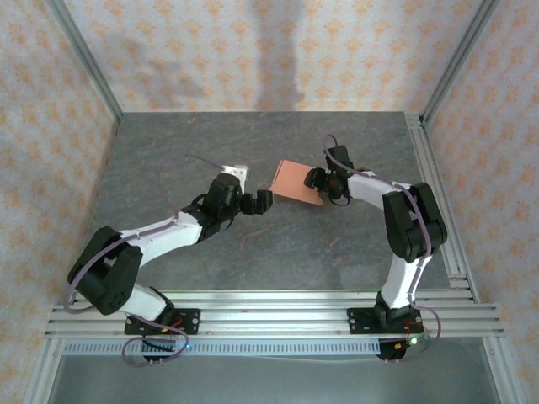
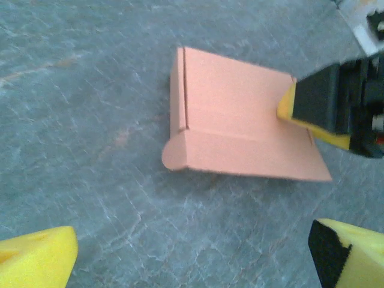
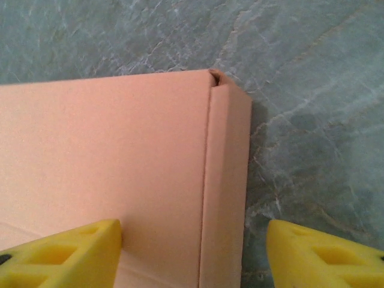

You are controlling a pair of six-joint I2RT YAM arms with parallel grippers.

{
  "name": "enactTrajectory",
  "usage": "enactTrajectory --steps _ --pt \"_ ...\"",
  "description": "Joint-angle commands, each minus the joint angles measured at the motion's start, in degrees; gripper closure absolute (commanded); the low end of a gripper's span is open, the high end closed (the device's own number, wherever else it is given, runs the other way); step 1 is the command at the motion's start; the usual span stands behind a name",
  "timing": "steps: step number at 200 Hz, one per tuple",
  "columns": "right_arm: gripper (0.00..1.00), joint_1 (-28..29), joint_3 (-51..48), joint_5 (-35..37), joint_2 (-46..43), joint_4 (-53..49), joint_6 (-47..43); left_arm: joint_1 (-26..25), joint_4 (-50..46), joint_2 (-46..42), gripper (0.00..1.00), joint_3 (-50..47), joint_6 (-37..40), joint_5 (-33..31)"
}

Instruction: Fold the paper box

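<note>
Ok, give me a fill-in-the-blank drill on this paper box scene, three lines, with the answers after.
1. The left gripper is ____, with nothing between its fingers.
2. The right gripper has one finger over the paper box and the other over the bare ____.
3. The finger pads on both grippers are coloured ____.
Missing words: open; table; yellow.
</note>
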Motion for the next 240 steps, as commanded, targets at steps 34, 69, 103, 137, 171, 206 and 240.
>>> enactTrajectory --steps 34,69,103,137,171,206,240 --pt "0.51 -0.3 5.8 -6.5 4.1 -10.4 -19.9 6.7 -12.2 16.5 0.05 19.2 -5.6 14.4" --pt "0.54 -0.4 6.9 -9.4 4.9 -12.4 -25.7 7.3 -15.6 28.0 0.22 30.0 -5.5 17.9" --pt "0.54 -0.7 7.7 -11.1 4.8 -13.2 -25.8 7.6 -18.3 31.6 0.46 33.8 -4.3 18.9" --pt "0.50 -1.1 8.0 -12.1 4.4 -12.9 -25.2 7.7 -18.3 31.9 0.65 31.9 -4.5 18.5" --pt "0.42 -1.4 7.5 -12.8 2.7 -11.9 -24.0 8.5 -15.2 31.4 0.78 29.5 -6.6 20.9" --pt "0.31 -1.6 4.1 -12.6 -1.7 -7.7 -20.5 8.9 -14.4 32.1 0.87 28.9 -7.0 22.9" --pt "0.24 -2.8 -3.3 -11.3 -7.8 1.0 -11.7 10.2 -11.8 33.0 0.92 27.5 -8.0 26.1"
